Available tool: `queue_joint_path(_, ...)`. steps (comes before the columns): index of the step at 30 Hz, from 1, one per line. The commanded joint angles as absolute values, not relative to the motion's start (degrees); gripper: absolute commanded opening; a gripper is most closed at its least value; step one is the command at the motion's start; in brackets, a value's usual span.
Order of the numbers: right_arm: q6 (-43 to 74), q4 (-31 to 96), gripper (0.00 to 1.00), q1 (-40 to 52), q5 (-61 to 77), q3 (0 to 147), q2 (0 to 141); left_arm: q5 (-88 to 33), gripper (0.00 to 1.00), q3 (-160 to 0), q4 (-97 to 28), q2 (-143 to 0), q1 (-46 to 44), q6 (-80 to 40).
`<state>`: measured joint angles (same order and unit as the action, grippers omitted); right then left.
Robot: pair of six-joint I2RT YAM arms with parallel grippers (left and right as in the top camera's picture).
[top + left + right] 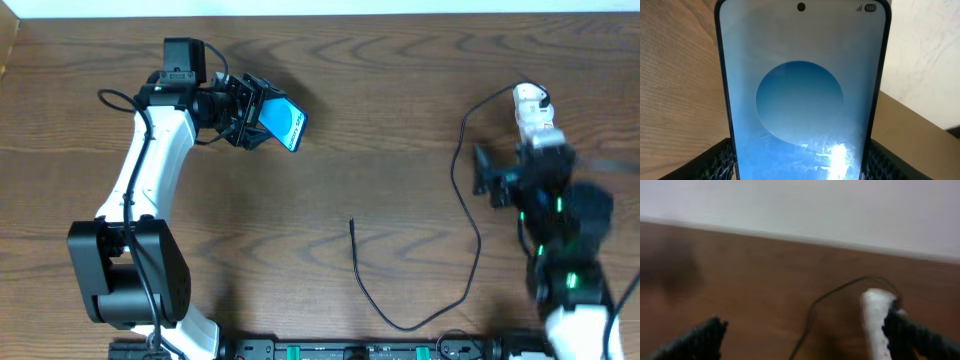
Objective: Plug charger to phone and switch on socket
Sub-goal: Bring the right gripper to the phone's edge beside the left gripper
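My left gripper (243, 112) is shut on the phone (286, 123) and holds it tilted above the back left of the table. In the left wrist view the phone (800, 95) fills the frame between my two fingers (802, 167), its blue screen showing a round shape. The charger, a thin black cable (470, 270), loops across the table with its free plug tip (352, 222) lying mid-table. Its far end runs to the white socket (531, 108) at the back right. My right gripper (493, 176) is open, just left of the socket (875, 320), which sits by its right finger (805, 340).
The wooden table's far edge meets a white wall (800, 205). The left arm's base (125, 270) stands at the front left, and the right arm's base (575, 300) at the front right. The right wrist view is blurred.
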<state>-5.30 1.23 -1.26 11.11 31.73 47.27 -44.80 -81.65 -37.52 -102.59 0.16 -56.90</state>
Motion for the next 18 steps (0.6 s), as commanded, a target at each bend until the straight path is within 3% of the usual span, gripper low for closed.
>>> queue_joint_path(1,-5.17,6.48,0.99,-1.08,24.4,43.62,59.96,-45.8,0.07,-81.71,-37.39,-100.62,0.4,-56.18)
queue_joint_path(5,-5.21,7.44,0.99,-1.06,42.76,50.5,70.5,-45.8,0.07,-81.71,-37.39,-100.62,0.4,-56.21)
queue_joint_path(15,10.96,4.4,0.99,-1.06,47.09,50.57,78.32,-45.8,0.07,-81.71,-37.39,-100.62,0.4,-56.4)
queue_joint_path(18,21.06,0.93,0.99,-0.64,47.09,50.57,80.6,-45.8,0.07,-81.71,-37.39,-100.62,0.3,-56.66)
